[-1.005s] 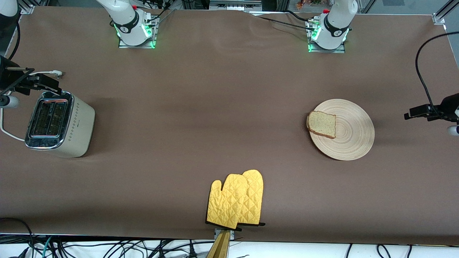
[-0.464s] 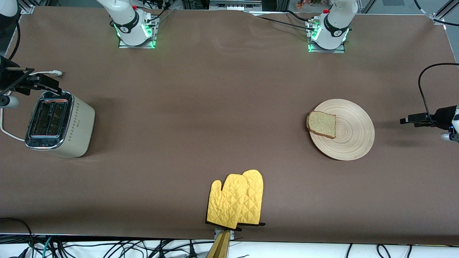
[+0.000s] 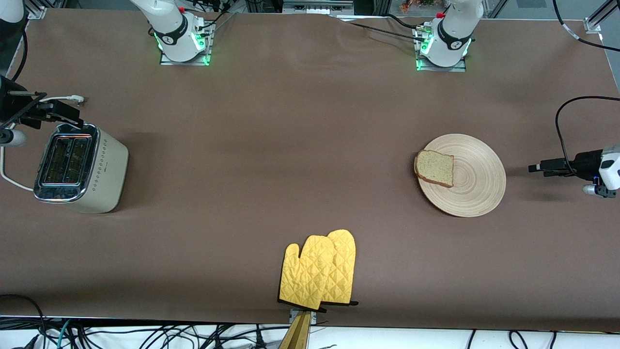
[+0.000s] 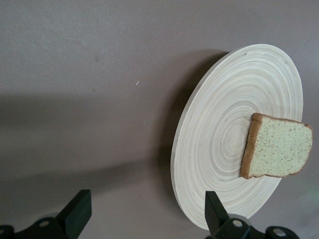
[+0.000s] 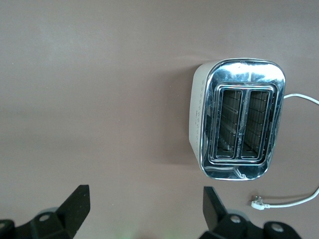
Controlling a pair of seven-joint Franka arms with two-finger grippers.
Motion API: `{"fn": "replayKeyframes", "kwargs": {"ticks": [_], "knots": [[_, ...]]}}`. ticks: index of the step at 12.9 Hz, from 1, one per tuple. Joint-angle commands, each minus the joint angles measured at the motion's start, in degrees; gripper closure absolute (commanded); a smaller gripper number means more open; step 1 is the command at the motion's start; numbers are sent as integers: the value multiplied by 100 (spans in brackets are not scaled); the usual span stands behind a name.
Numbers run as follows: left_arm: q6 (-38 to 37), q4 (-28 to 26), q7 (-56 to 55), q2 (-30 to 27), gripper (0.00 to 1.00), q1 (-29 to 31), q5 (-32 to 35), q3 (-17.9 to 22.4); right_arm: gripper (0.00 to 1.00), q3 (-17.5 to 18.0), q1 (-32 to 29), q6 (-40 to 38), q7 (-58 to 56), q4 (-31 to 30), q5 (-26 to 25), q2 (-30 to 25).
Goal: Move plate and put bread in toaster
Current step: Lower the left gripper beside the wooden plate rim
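The pale wooden plate point(image 3: 479, 180) lies toward the left arm's end of the table. The bread point(image 3: 435, 168) lies flat on the plate's edge that faces the right arm's end. My left gripper point(image 3: 535, 168) is open and empty, low over the table beside the plate, at the table's end. In the left wrist view, the plate point(image 4: 219, 124) and bread point(image 4: 276, 147) lie just ahead of the left gripper point(image 4: 144, 219). The cream toaster point(image 3: 80, 167) stands at the right arm's end with both slots empty. My right gripper point(image 3: 68, 115) waits open above the toaster point(image 5: 239, 119).
A pair of yellow oven mitts point(image 3: 319, 271) lies near the table's front edge at the middle. The toaster's white cord and plug point(image 5: 260, 201) lie on the table beside it. A black cable point(image 3: 562, 126) loops above the left wrist.
My left gripper has moved in from the table's end toward the plate and sits lower in the front view. The right arm, plate, bread and toaster have not moved.
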Motion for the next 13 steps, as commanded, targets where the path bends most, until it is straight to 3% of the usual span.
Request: {"fn": "replayKeyframes", "kwargs": {"ticks": [1, 8, 13], "knots": [[-296, 285, 513, 407, 0, 115, -560, -97, 0, 16, -37, -24, -44, 120, 57, 47], [-1078, 232, 815, 759, 0, 194, -1256, -97, 0, 16, -37, -24, -44, 120, 57, 47], [-1061, 171, 1219, 1067, 0, 176, -1591, -88, 0, 24, -28, -24, -36, 120, 49, 47]]}}
